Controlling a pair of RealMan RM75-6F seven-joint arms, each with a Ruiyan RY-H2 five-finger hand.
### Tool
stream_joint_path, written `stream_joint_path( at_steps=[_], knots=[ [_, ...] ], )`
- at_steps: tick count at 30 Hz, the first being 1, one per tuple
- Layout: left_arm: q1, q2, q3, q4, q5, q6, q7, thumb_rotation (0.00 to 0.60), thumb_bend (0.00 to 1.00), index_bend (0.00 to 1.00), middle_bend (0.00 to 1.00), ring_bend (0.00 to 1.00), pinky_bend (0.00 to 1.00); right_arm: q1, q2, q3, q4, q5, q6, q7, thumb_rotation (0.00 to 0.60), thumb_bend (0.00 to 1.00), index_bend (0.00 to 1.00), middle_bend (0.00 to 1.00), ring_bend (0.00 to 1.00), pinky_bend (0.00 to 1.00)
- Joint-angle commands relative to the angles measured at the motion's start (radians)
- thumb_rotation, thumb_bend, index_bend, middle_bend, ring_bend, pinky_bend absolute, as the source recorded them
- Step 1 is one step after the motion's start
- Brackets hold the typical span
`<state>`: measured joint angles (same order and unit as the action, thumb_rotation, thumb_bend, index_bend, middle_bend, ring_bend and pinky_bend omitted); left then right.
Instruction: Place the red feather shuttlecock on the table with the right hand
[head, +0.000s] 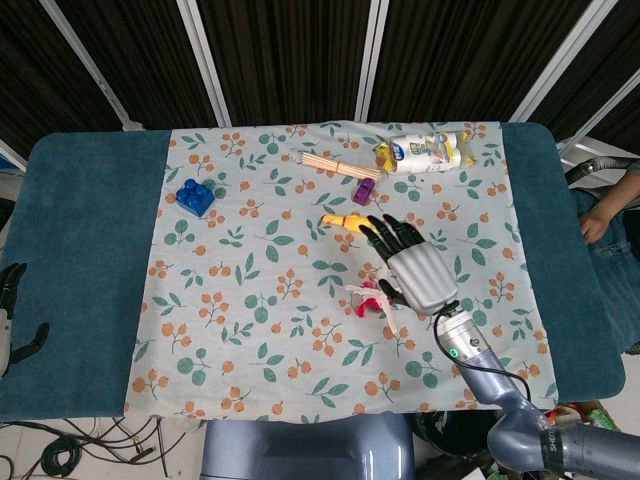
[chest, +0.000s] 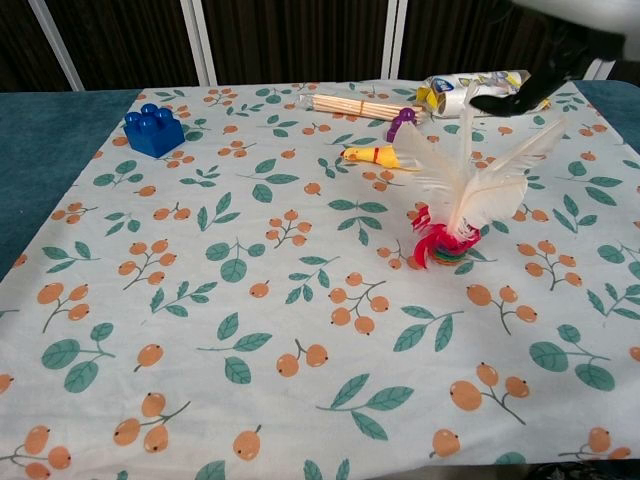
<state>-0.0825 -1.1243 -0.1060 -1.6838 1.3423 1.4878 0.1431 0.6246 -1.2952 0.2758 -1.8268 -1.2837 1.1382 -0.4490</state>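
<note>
The red feather shuttlecock (chest: 447, 243) stands upright on the floral tablecloth (chest: 250, 300), red base down and white feathers fanned upward. In the head view the shuttlecock (head: 370, 300) sits just left of my right hand (head: 418, 275). That hand hovers above it with its fingers spread and holds nothing. The chest view shows only the dark fingers and part of the palm of the right hand at the top right, clear of the feathers. My left hand (head: 12, 315) hangs empty at the far left edge, off the table, with fingers apart.
A yellow rubber chicken (head: 345, 221) lies just beyond the right hand. Further back are a purple toy (head: 366, 190), a bundle of wooden sticks (head: 325, 163) and a snack bag (head: 425, 152). A blue brick (head: 196, 196) sits at the back left. A person's arm (head: 600, 215) shows at the right edge.
</note>
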Motion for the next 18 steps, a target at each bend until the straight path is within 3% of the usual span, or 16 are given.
stream_joint_path(
  at_steps=[1, 9, 18],
  knots=[
    [0.000, 0.000, 0.000, 0.000, 0.001, 0.000, -0.001, 0.600, 0.32, 0.04, 0.06, 0.01, 0.05, -0.076, 0.099, 0.012, -0.078, 0.028, 0.077, 0.033, 0.600, 0.24, 0.00, 0.02, 0.03, 0.15],
    [-0.001, -0.003, -0.001, -0.001, 0.001, 0.001, 0.005, 0.600, 0.32, 0.04, 0.06, 0.01, 0.05, -0.264, 0.244, -0.073, -0.099, -0.059, 0.241, 0.174, 0.600, 0.22, 0.00, 0.02, 0.03, 0.15],
    [-0.002, -0.008, -0.005, -0.004, 0.000, 0.007, 0.014, 0.600, 0.32, 0.04, 0.06, 0.01, 0.05, -0.392, 0.212, -0.178, 0.079, -0.136, 0.343, 0.299, 0.600, 0.19, 0.00, 0.02, 0.03, 0.15]
  ],
)
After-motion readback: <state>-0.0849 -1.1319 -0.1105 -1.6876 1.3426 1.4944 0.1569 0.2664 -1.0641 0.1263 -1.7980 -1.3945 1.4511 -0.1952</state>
